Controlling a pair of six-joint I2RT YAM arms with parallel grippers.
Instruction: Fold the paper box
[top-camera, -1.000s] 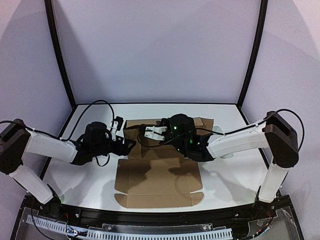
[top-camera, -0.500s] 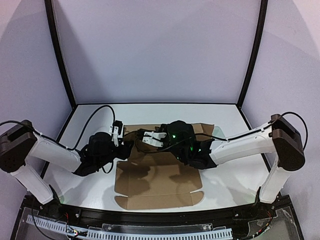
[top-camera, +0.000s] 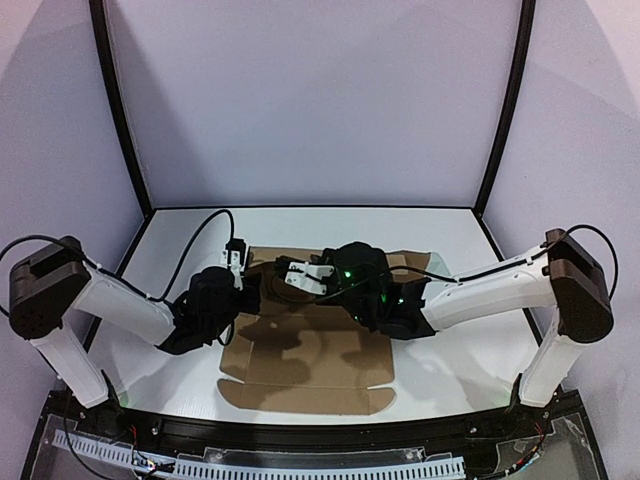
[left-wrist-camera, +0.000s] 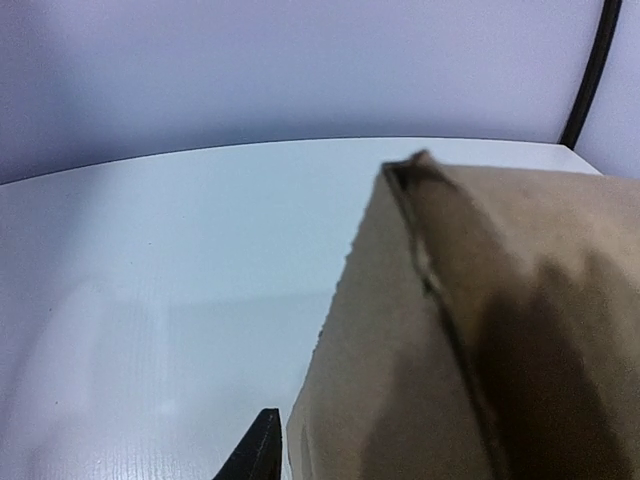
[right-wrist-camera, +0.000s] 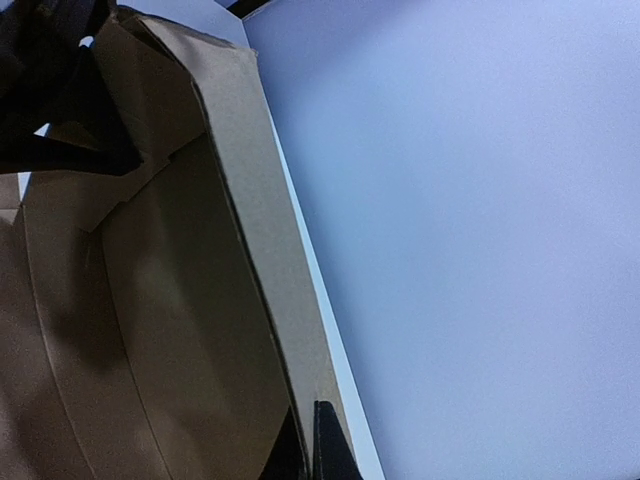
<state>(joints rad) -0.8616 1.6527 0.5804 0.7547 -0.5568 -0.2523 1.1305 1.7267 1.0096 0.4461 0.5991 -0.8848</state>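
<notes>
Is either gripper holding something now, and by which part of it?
The right gripper pinches the paper box by the top edge of its raised far wall. The left gripper is at the box's left corner; whether it grips cannot be told.

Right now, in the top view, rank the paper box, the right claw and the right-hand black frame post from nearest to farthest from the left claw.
1. paper box, its left edge at the left claw.
2. right claw, just right of it, over the box's far side.
3. black frame post, far back right corner.
</notes>
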